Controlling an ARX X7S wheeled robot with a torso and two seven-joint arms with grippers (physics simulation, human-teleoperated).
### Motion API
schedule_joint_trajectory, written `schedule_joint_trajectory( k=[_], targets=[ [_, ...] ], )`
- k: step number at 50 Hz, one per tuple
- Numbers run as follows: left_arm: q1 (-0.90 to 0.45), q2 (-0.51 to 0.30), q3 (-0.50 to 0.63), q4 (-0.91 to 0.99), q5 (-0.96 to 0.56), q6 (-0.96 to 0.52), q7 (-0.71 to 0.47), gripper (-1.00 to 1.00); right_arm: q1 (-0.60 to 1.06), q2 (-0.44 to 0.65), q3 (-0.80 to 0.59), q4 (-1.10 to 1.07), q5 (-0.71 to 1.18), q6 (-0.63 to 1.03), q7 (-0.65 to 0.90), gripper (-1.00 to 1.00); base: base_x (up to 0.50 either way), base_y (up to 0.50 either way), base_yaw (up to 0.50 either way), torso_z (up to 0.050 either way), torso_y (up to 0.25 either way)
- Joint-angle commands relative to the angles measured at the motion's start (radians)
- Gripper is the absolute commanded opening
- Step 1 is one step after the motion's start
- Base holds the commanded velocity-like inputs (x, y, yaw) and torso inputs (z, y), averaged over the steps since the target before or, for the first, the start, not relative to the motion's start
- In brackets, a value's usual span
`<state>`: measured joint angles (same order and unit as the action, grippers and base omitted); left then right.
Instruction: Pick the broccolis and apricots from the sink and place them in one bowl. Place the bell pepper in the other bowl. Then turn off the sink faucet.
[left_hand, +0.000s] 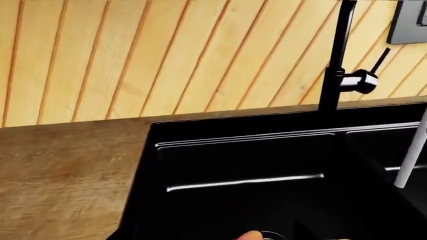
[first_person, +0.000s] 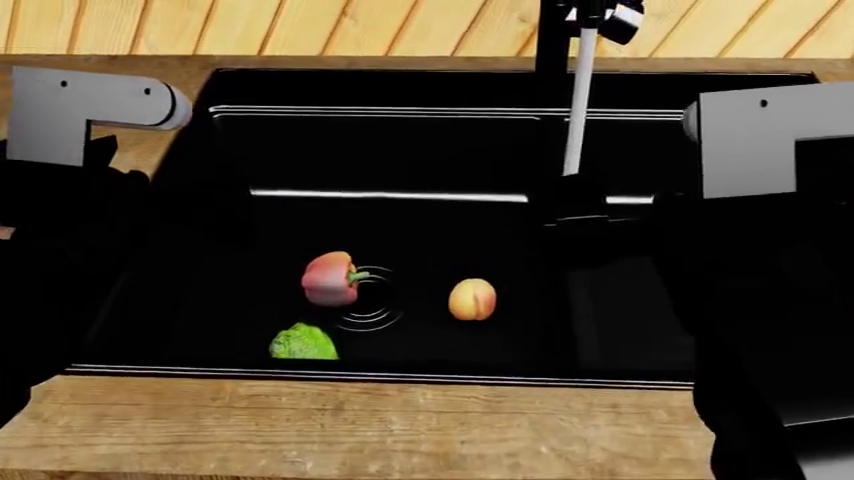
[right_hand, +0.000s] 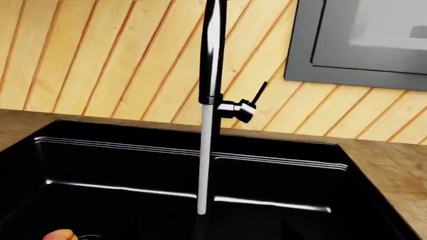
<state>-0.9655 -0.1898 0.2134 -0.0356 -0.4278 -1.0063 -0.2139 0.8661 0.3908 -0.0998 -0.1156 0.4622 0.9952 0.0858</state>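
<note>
Three items lie on the floor of the black sink (first_person: 160, 300). A red-orange bell pepper (first_person: 330, 278) rests beside the drain, an apricot (first_person: 471, 299) to its right, and a green broccoli (first_person: 303, 343) near the front wall. An orange rounded top beside the drain ring shows at the edge of both wrist views (left_hand: 250, 235) (right_hand: 60, 235), probably the pepper. The black faucet (first_person: 558, 30) (right_hand: 211, 50) runs a white water stream (first_person: 577, 100) (left_hand: 410, 155) (right_hand: 205, 160). Its lever (left_hand: 363, 80) (right_hand: 243, 110) points up. Both grippers show, and the bowls are out of view.
Both arms frame the sink in the head view, with grey links at the left (first_person: 80, 110) and right (first_person: 767, 140). A wooden counter (first_person: 334, 430) surrounds the sink. Behind it is a slatted wood wall (left_hand: 167, 55) with a dark framed panel (right_hand: 363, 40).
</note>
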Motion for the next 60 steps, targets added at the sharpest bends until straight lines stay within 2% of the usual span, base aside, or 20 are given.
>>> schedule_joint_trajectory(
  k=[1,19,37,60],
  targets=[
    [0.021,0.002,0.008,-0.026,-0.001,0.018,0.018,1.00,-0.026,0.001,0.027,-0.007,0.008,0.010,-0.003,1.00,0.39,0.00,0.00,0.000,0.000],
    [0.064,-0.010,0.014,-0.009,-0.008,0.025,0.010,1.00,-0.085,0.028,0.046,-0.034,0.030,0.031,-0.006,1.00,0.29,0.00,0.00,0.000,0.000],
    [0.103,-0.032,0.006,-0.002,-0.021,0.033,0.007,1.00,-0.121,0.046,0.055,-0.049,0.032,0.029,0.002,1.00,0.06,-0.06,0.00,0.000,0.000],
    [0.117,-0.051,0.013,-0.041,-0.020,0.066,0.018,1.00,-0.151,0.042,0.045,-0.059,0.034,0.025,0.012,1.00,0.31,-0.02,0.00,0.000,0.001]
  ],
)
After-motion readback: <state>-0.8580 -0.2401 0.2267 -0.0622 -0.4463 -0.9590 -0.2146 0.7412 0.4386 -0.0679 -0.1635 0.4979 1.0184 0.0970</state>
